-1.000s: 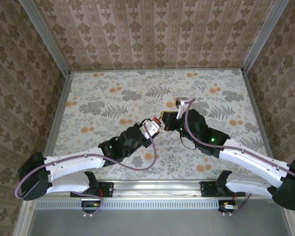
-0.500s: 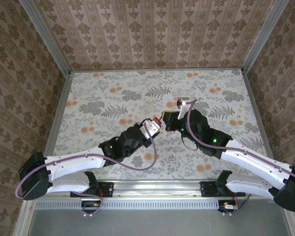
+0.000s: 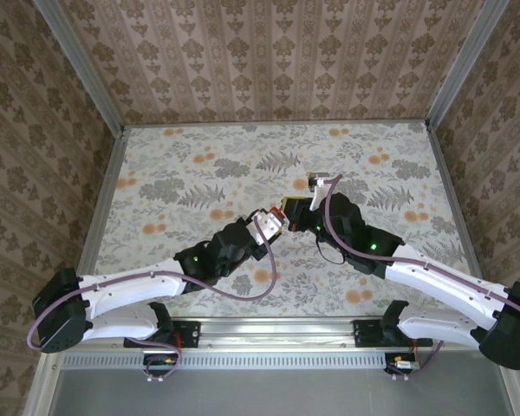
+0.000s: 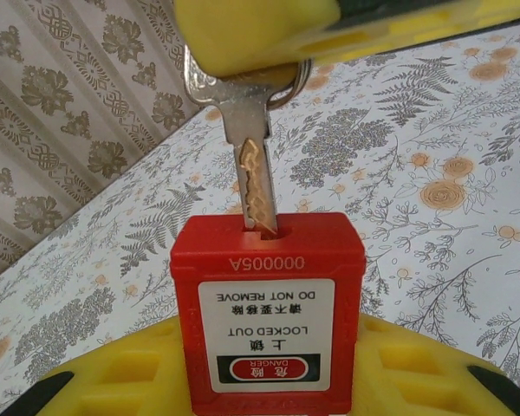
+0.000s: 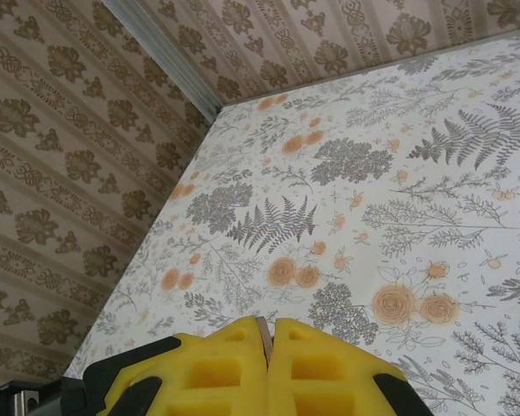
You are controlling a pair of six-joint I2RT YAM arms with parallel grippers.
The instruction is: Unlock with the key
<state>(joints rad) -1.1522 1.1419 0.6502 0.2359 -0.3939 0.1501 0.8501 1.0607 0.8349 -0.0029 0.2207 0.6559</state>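
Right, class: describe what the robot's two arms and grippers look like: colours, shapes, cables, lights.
The left arm and right arm have smooth white shells near the base and black segments towards the wrist. A purple cable loops along each, and a small green light glows on each black forearm. The left gripper and right gripper carry yellow pads with square hollows, edged black.
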